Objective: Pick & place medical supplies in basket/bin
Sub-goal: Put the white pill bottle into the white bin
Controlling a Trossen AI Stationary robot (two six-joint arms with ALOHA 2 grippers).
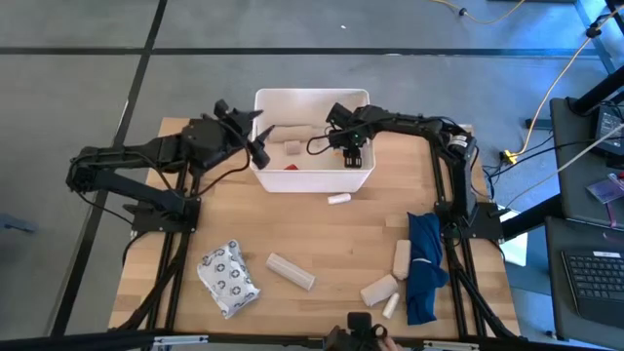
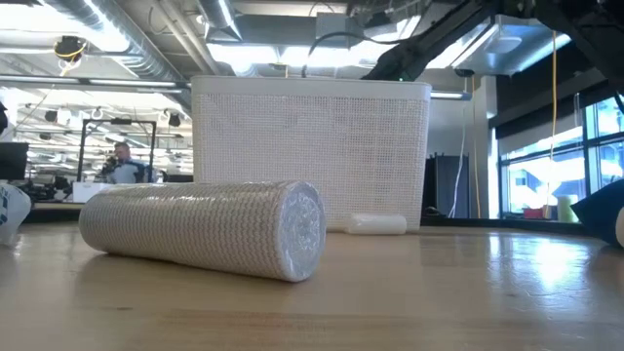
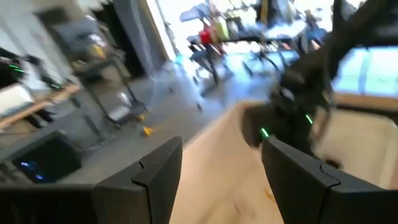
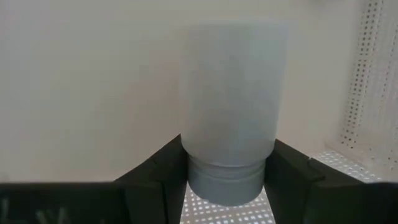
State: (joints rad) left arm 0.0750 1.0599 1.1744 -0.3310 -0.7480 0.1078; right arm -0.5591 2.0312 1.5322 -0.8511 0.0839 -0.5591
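The white bin (image 1: 312, 97) stands at the table's far middle, with a beige roll (image 1: 292, 148) and a small red-orange piece (image 1: 291, 166) inside. My right gripper (image 1: 353, 160) reaches down into the bin's right half, shut on a whitish bottle (image 4: 231, 93). My left gripper (image 1: 259, 146) hovers open beside the bin's left wall, nothing between its fingers (image 3: 155, 180). On the table lie a grey ring-patterned packet (image 1: 228, 278), a beige roll (image 1: 291, 272), a small white tube (image 1: 338, 199) and more rolls (image 1: 402, 256) at the right. My right gripper pinches the whitish bottle between its two fingers (image 4: 161, 180) at the narrow neck end (image 4: 224, 180). The fingers come from above, pointing steeply down into the bin. The bottle's body reaches down past the fingertips. Whether it touches the bin's floor I cannot tell.
A long dark-blue cloth (image 1: 425, 265) lies along the table's right side, next to the beige rolls (image 1: 379, 290) and a white tube (image 1: 391, 305). In the low view a beige roll (image 2: 205, 229) lies in front of the bin (image 2: 312, 151). Bare wood spans the table's middle.
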